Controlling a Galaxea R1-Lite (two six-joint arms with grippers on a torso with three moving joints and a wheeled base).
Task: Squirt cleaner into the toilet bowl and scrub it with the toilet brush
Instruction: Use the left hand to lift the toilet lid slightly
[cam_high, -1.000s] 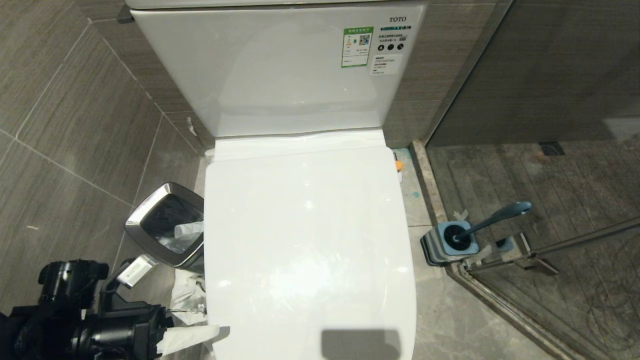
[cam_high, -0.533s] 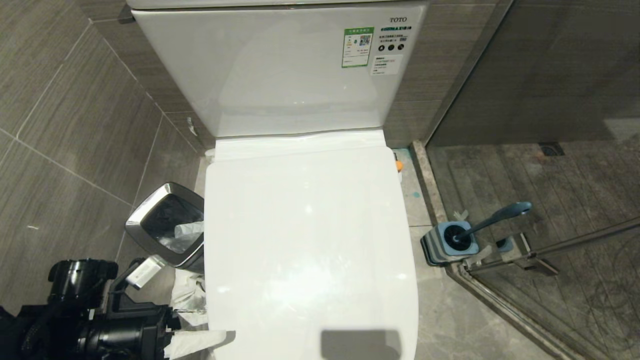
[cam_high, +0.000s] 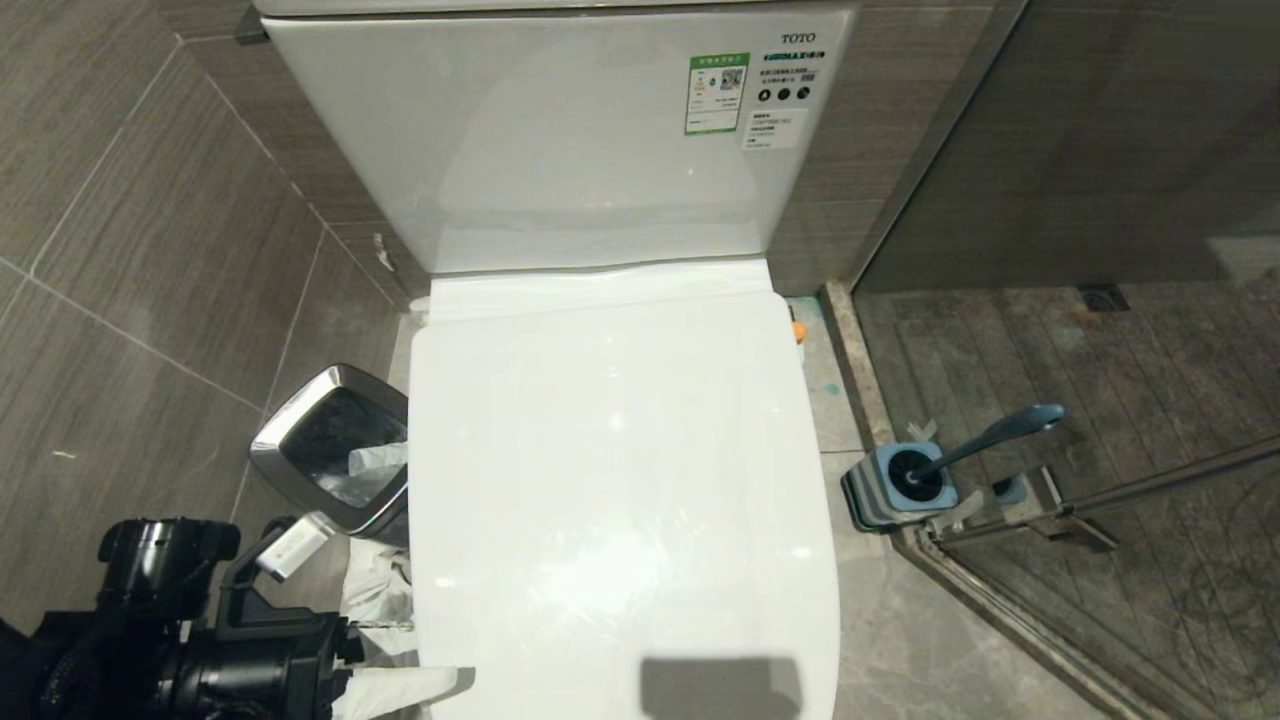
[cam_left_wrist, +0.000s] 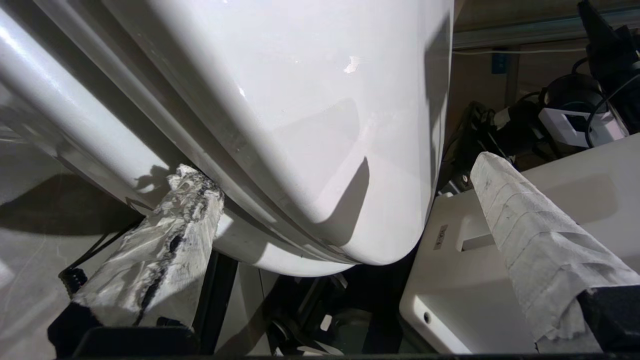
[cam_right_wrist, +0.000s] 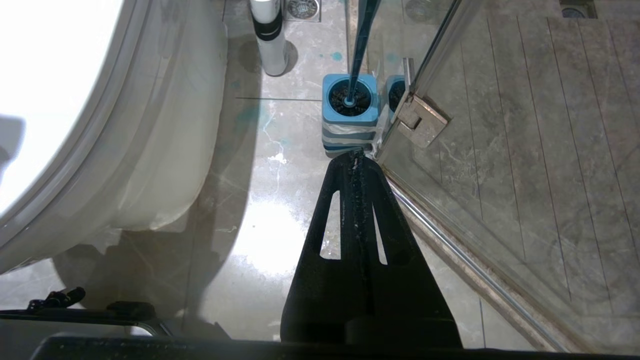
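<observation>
the toilet's lid (cam_high: 620, 480) is down flat, so the toilet bowl (cam_left_wrist: 310, 150) is covered from above; only its outer ceramic side shows, in the left wrist view. the step in hand looks like getting that lid up, which has to come before any squirting or scrubbing.

the left gripper (cam_left_wrist: 345, 220) sits low at the near left corner of the toilet, its two paper-wrapped fingers (cam_left_wrist: 165, 240) spread wide with nothing between them. one finger lies just under the lid's rim edge, though whether it actually touches is hard to say from this angle. the right gripper (cam_right_wrist: 356, 165) hangs on the right side over the floor, its fingers pressed together and empty, pointing toward the brush holder (cam_high: 885, 490).

the toilet brush (cam_high: 985, 435) stands in that holder on the floor, right of the toilet, by the glass shower door, handle leaning right. of the cleaner (cam_high: 797, 330), in the head view, only an orange cap peeks out at the far right of the lid. a waste bin (cam_high: 300, 440) stands left of the toilet.

next, the left fingers need to catch the lid's near edge and swing it up against the tank (cam_high: 560, 150).
</observation>
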